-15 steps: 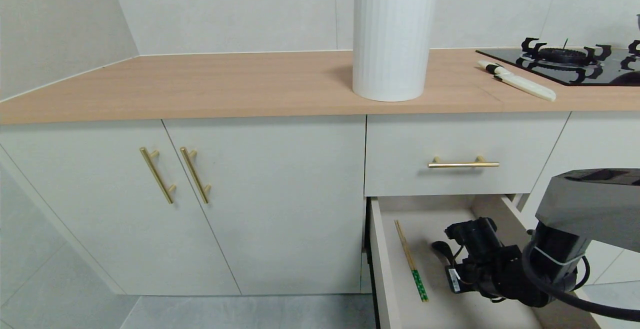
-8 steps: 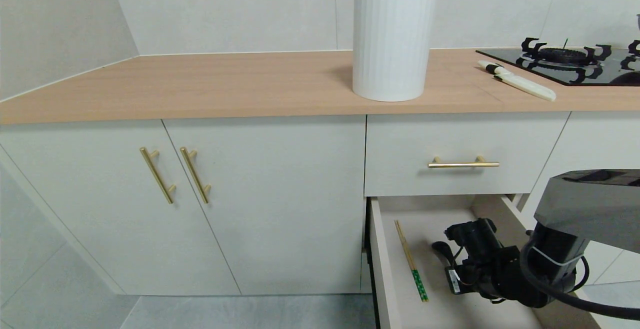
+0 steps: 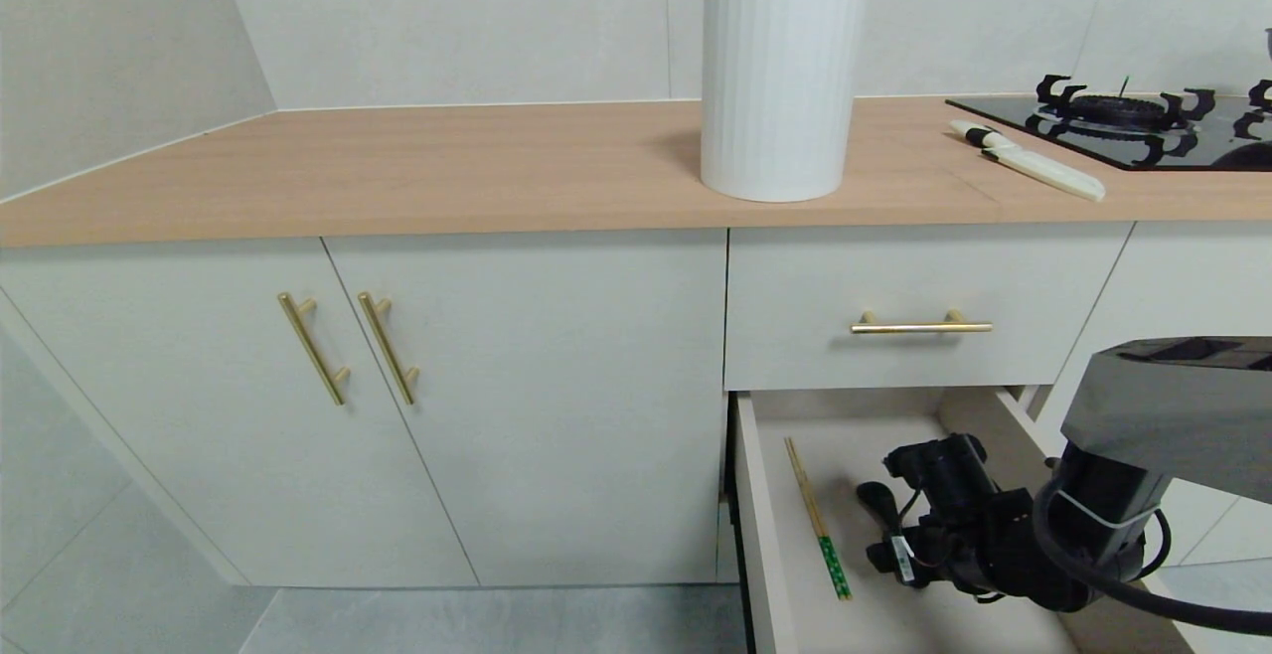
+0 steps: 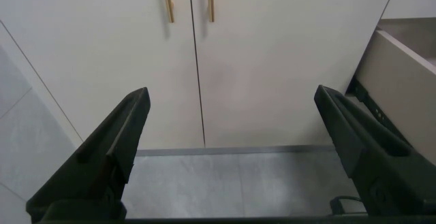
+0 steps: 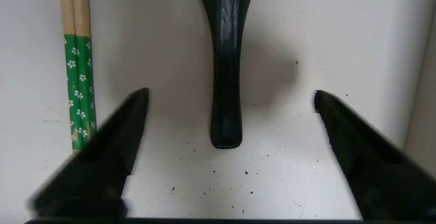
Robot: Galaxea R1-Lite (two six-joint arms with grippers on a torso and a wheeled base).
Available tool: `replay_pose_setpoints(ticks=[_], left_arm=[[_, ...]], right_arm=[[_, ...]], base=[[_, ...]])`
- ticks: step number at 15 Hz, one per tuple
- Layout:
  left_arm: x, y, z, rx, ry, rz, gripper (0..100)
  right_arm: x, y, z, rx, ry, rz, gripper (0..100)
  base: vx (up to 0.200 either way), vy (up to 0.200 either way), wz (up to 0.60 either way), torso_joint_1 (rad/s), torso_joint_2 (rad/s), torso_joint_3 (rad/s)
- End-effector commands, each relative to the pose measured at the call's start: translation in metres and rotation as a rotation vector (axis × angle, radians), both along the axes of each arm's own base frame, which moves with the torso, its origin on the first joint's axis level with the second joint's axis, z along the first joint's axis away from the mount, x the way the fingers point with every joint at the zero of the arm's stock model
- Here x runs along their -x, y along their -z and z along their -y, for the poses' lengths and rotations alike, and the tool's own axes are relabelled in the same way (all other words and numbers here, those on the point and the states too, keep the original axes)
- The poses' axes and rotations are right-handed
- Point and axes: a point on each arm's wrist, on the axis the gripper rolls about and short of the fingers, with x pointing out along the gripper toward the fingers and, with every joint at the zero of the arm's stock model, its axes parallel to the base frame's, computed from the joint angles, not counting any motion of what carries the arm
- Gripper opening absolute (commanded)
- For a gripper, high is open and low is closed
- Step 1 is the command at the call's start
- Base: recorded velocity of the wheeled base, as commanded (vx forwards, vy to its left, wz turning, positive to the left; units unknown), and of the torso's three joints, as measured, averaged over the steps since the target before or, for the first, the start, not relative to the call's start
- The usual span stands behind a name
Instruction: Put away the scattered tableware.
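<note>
Progress check. The lower drawer (image 3: 763, 495) stands pulled out, at about 5 o'clock from the white ribbed canister (image 3: 780, 78). Two items already lie on its floor: the green-tipped chopsticks (image 3: 817, 520) and, at their 3 o'clock, a black-handled utensil (image 5: 223, 40).

The right gripper (image 5: 229, 96) hangs over that handle with its jaws spread. The handle lies between them, untouched, so I judge it released.

The left gripper (image 4: 229, 96) sits low in front of the cabinet doors (image 4: 197, 60), jaws spread and holding nothing.

Left to do: a white-handled knife (image 3: 1029, 159) lies on the worktop (image 3: 397, 167), at 3 o'clock from the canister and just beside the gas hob (image 3: 1123, 117). The drawer then needs closing.

Obstructions: the closed upper drawer (image 3: 924, 306) overhangs the back of the open one. The hob edge crowds the knife.
</note>
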Motion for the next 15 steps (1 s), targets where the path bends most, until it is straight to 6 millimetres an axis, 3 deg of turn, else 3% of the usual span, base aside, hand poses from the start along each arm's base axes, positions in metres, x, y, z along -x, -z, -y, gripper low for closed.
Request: replay_pose_setpoints(ticks=[1,8,9,11,12,15], left_arm=[[0.0,0.0,0.0,0.0,0.0,0.0,100],[0.0,0.0,0.0,0.0,0.0,-0.001,100],[0.0,0.0,0.0,0.0,0.0,0.0,100],[0.0,0.0,0.0,0.0,0.0,-0.001,100],[0.0,0.0,0.0,0.0,0.0,-0.001,100],[0.0,0.0,0.0,0.0,0.0,0.0,100]], right_arm=[[0.0,-0.001,0.0,-0.002,0.0,0.004,100],[0.006,-0.017,0.005,-0.041,0.043,0.038,100],[0.008,-0.028,0.005,-0.051,0.042,0.062,100],[0.017,-0.067,0.01,-0.083,0.038,0.135,100],[0.02,-0.075,0.011,-0.085,0.04,0.141,100],[0.044,-0.133,0.019,-0.104,0.021,0.11,100]], base=[[0.0,0.0,0.0,0.0,0.0,0.0],[0.0,0.0,0.0,0.0,0.0,0.0],[0.0,0.0,0.0,0.0,0.0,0.0],[0.0,0.0,0.0,0.0,0.0,0.0],[0.0,0.0,0.0,0.0,0.0,0.0],[0.0,0.0,0.0,0.0,0.0,0.0]])
